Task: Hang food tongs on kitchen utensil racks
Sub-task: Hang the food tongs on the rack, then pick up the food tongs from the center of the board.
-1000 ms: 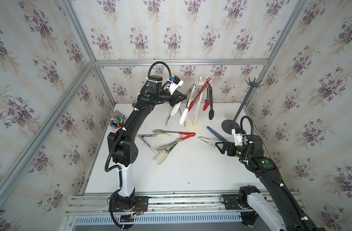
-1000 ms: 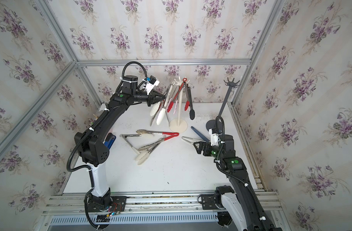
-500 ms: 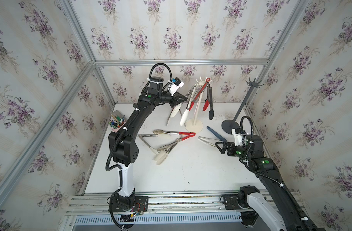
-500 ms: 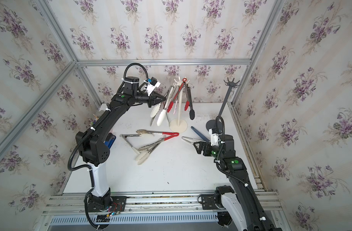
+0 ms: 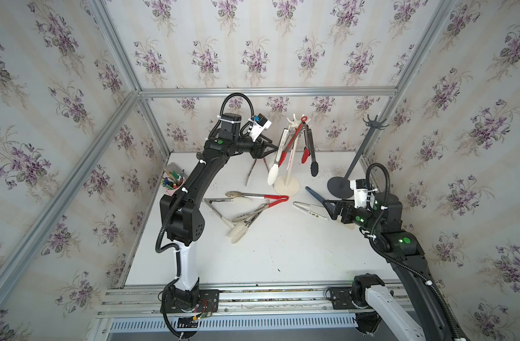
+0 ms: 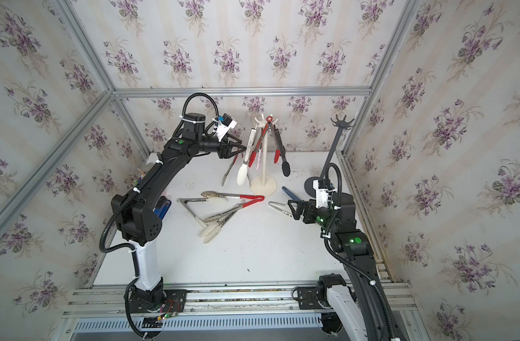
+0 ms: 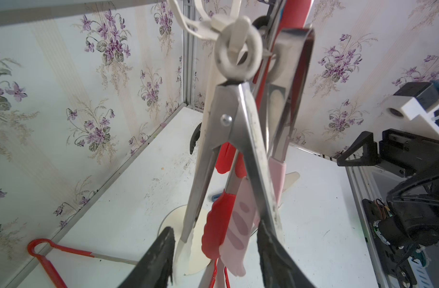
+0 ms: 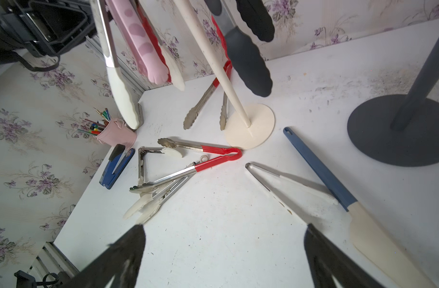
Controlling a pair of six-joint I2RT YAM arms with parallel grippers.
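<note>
The cream-white rack (image 5: 294, 147) (image 6: 263, 165) carries red, black and pink tongs. Steel tongs with white tips (image 5: 275, 171) (image 7: 228, 119) hang from one of its hooks by a cream ring. My left gripper (image 5: 272, 149) (image 7: 216, 228) is open, one finger on each side of those tongs' arms. The dark grey rack (image 5: 362, 147) stands bare at the back right. Red-handled tongs (image 5: 270, 197) (image 8: 221, 149) and cream-tipped tongs (image 5: 241, 227) lie on the table. My right gripper (image 5: 328, 209) (image 8: 224, 227) hovers open and holds nothing, beside white-handled steel tongs (image 8: 275, 179).
A blue-handled utensil with a cream blade (image 8: 320, 169) lies by the dark rack's base (image 8: 388, 129). A pink cup of pens (image 5: 173, 184) (image 8: 115, 136) and a blue stapler (image 8: 116, 165) sit at the left wall. Wallpapered walls enclose the table on three sides.
My left gripper has opened and let go of the white-tipped tongs, which now hang from the cream-white rack. The right arm has risen.
</note>
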